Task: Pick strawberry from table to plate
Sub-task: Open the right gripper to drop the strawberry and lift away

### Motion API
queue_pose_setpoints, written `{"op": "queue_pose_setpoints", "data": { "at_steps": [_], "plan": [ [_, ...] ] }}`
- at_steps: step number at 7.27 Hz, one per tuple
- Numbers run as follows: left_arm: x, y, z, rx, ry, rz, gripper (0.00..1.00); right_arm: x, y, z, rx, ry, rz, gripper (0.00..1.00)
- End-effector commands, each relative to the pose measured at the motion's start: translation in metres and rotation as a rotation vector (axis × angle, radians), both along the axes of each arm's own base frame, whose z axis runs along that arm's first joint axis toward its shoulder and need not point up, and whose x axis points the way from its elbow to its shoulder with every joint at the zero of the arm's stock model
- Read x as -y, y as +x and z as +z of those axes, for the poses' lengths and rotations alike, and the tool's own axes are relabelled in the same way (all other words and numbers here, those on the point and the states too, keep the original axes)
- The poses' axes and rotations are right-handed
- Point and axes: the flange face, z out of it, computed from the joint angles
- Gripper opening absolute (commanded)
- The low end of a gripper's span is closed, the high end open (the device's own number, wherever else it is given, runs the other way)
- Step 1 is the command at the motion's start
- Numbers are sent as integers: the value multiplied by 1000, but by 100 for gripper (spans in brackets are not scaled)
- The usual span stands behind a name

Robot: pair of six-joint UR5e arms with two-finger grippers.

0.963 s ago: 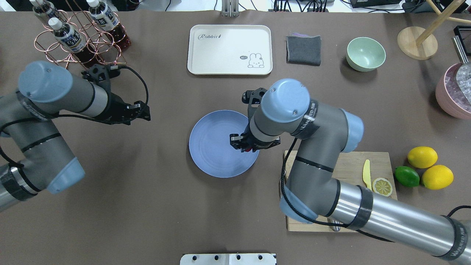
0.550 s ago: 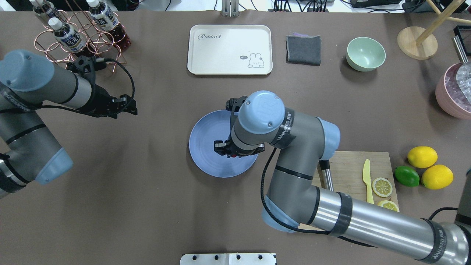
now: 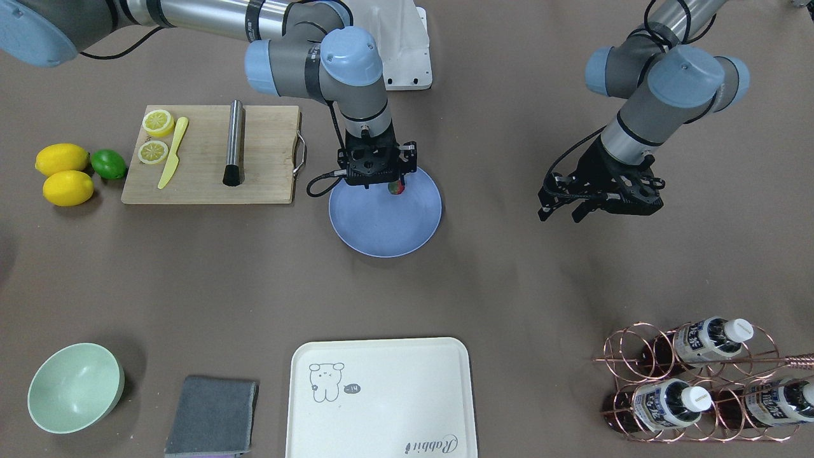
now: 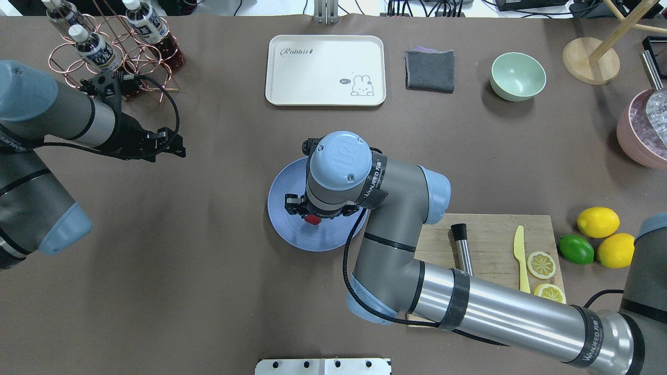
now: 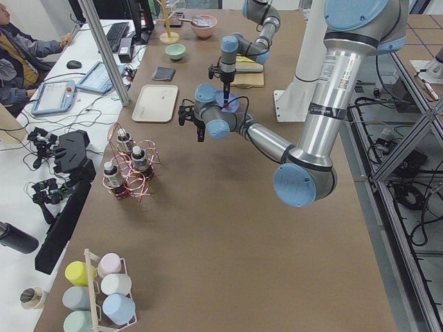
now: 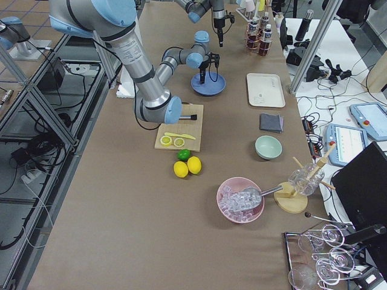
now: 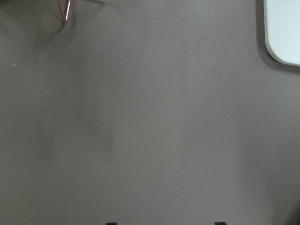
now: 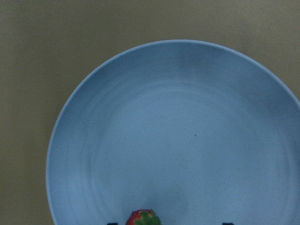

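The strawberry (image 4: 312,219) (image 3: 395,187) is a small red berry with a green cap, resting on the blue-grey plate (image 4: 284,229) (image 3: 381,232). My right gripper (image 4: 313,214) (image 3: 390,183) is opening above it, pointing down over the plate's middle. The right wrist view shows the berry (image 8: 143,218) at the bottom edge with the plate (image 8: 178,131) filling the frame. My left gripper (image 4: 177,148) (image 3: 559,213) hangs open and empty over the bare table (image 4: 182,271), far left of the plate. The left wrist view shows mostly table.
A cream tray (image 4: 325,70), grey cloth (image 4: 430,70) and mint bowl (image 4: 517,76) lie beyond the plate. A wooden cutting board (image 4: 495,229) with knife and lemon slices sits under my right arm. Lemons and a lime (image 4: 576,249) lie right. A copper bottle rack (image 4: 112,47) stands far left.
My right gripper has carried the strawberry leftward from the plate's right side to over its middle. The left arm has drawn back to the left and slightly away.
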Motion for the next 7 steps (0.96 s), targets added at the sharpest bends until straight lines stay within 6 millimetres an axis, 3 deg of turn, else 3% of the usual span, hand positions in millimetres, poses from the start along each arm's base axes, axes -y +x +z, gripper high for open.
{"op": "queue_pose_setpoints", "data": {
  "at_steps": [1,2,4,6,7],
  "plan": [
    [8,-35,-2,-2,-39,-3,76,56,120,4,32,-53,43,100],
    [15,-70,-14,19,-12,-7,76,93,212,36,36,-44,14,100],
    [7,-187,7,148,93,66,76,144,369,128,-9,69,-57,100],
    [11,-293,54,215,165,126,76,158,502,227,-131,138,-174,100],
    [10,-338,75,259,183,154,76,162,574,257,-162,145,-227,100]
  ]
}}
